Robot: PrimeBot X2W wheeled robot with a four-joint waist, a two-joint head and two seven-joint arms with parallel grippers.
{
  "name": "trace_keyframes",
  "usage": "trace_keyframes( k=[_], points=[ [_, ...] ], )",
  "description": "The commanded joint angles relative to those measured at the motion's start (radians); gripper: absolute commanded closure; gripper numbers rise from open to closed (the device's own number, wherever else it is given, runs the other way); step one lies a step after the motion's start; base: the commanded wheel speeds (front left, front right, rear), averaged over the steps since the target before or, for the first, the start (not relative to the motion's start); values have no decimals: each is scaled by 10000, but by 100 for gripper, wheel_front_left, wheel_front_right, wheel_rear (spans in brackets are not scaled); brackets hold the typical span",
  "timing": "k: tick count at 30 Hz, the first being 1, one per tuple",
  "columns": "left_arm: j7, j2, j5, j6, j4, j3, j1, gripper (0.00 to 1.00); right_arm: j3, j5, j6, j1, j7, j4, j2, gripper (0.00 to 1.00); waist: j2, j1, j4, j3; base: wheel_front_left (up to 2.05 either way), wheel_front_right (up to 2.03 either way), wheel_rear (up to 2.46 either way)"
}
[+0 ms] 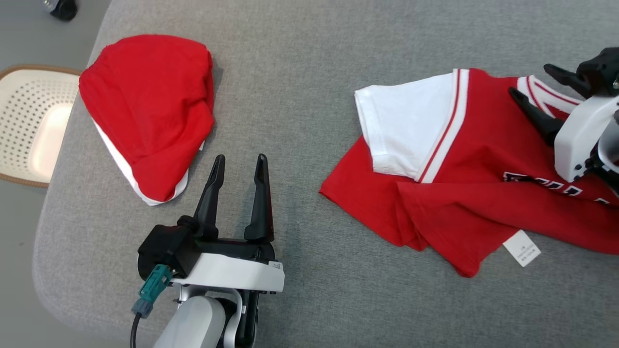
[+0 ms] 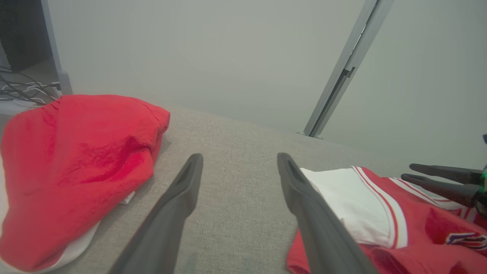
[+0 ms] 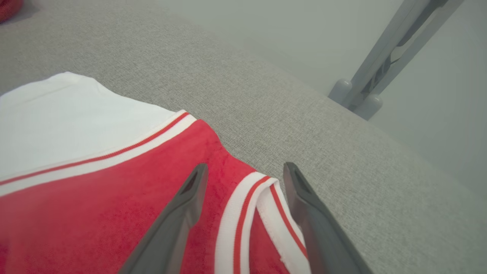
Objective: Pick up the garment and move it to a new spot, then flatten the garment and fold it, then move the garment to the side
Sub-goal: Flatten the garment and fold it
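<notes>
A red jersey garment [image 1: 459,169] with a white sleeve and striped trim lies rumpled on the right of the grey cushion [image 1: 309,63]. My right gripper [image 1: 532,81] hovers open over its collar end. In the right wrist view the gripper [image 3: 245,167] straddles the striped collar band [image 3: 243,217] with nothing between its fingers. My left gripper [image 1: 240,162] stands open over bare cushion, between the jersey and a folded red garment [image 1: 147,111]. The left wrist view shows the left gripper [image 2: 239,158] empty, the folded red garment [image 2: 76,160] to its left and the jersey [image 2: 380,213] to its right.
A white perforated basket [image 1: 29,125] sits off the cushion's left edge, and a dark caster wheel [image 1: 60,8] is on the floor at top left. A white care label [image 1: 522,248] sticks out from the jersey's hem. A grey metal post [image 2: 342,76] stands behind the cushion.
</notes>
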Motion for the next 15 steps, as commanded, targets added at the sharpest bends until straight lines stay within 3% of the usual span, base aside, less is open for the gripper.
trace_keyframes(
  k=[1, 9, 15],
  points=[
    [-14, 29, -30, 34, -59, -11, -222, 0, 67, 133, -3, -163, -4, 97, -116, 0, 0, 0, 204, 212, 0, 0, 0],
    [-14, 27, -182, 141, -140, -338, -395, 0, 1853, 1056, -3, -1252, -150, 421, -456, 0, 0, 0, 410, 508, 0, 0, 0],
    [-14, 30, -310, 140, -112, -465, -410, 0, 2633, 1333, -3, -1731, -196, 463, -622, 0, 0, 0, 515, 587, 0, 0, 0]
  ],
)
